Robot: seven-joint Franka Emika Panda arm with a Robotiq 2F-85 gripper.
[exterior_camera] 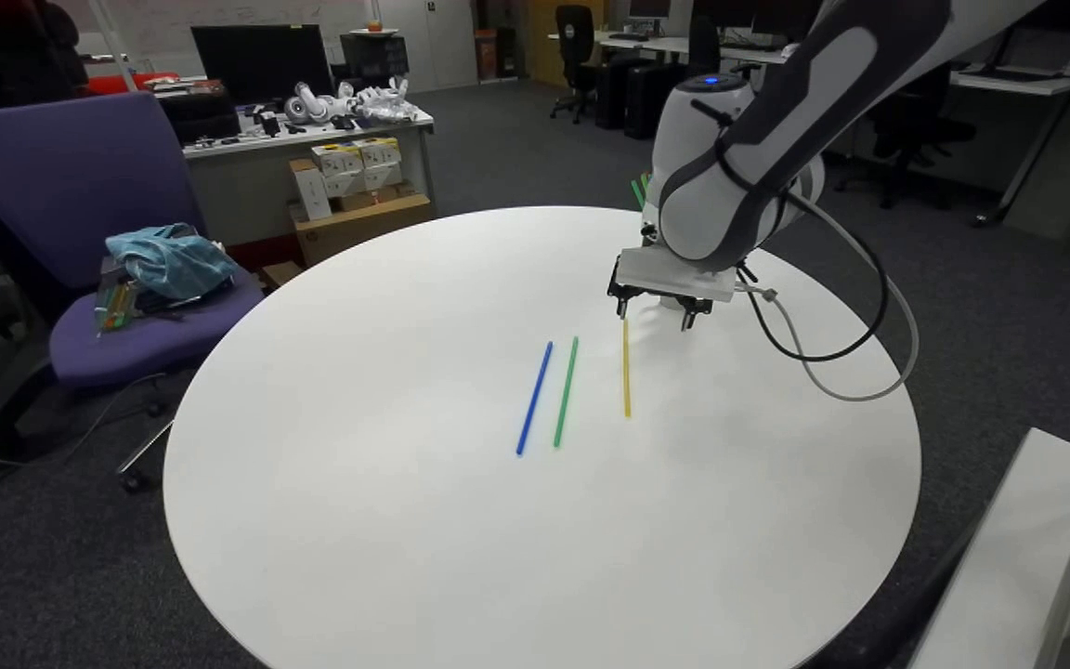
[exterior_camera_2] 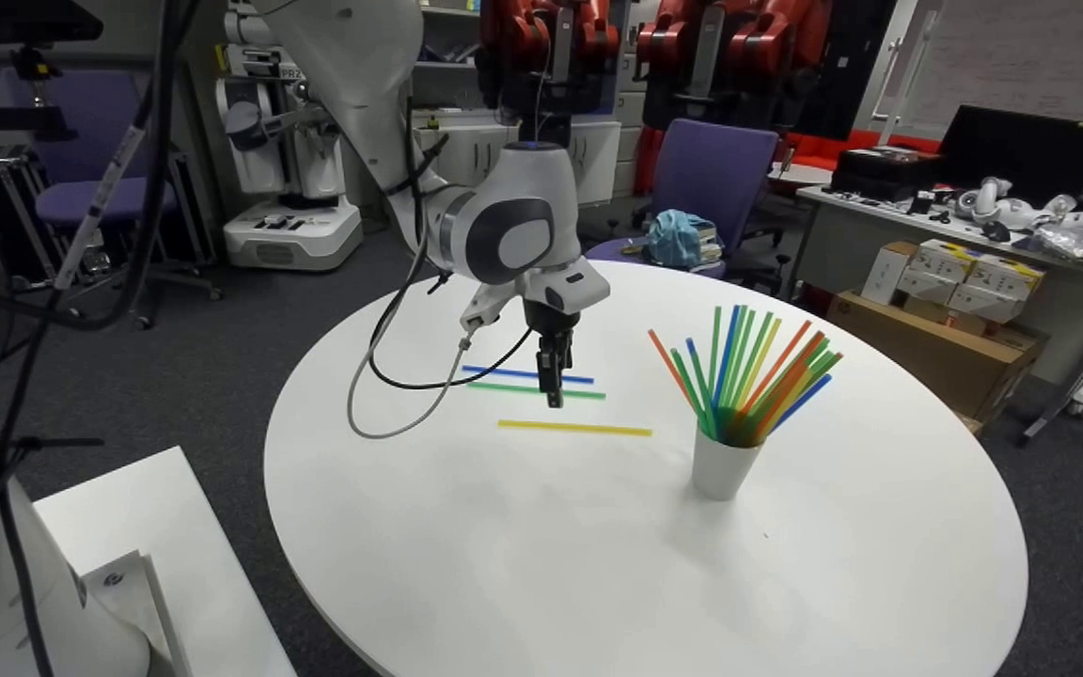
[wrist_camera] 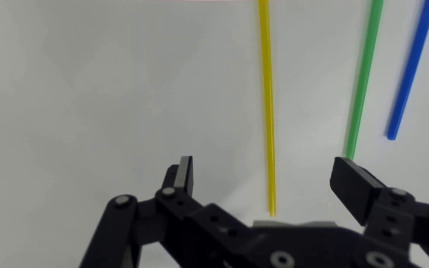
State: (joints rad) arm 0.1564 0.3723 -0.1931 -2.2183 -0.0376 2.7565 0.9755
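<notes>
My gripper is open and empty above the table. It also shows in an exterior view and in the wrist view. A yellow straw lies flat on the table, its near end between the spread fingers and apart from both. It shows in both exterior views. A green straw lies beside it; the right finger covers its near end in the wrist view. A blue straw lies beyond the green one. Both also lie side by side in an exterior view.
A white cup with several coloured straws stands on the round white table. The arm mostly hides it in an exterior view. Cables loop from the wrist. A purple chair and a cluttered desk stand beyond the table.
</notes>
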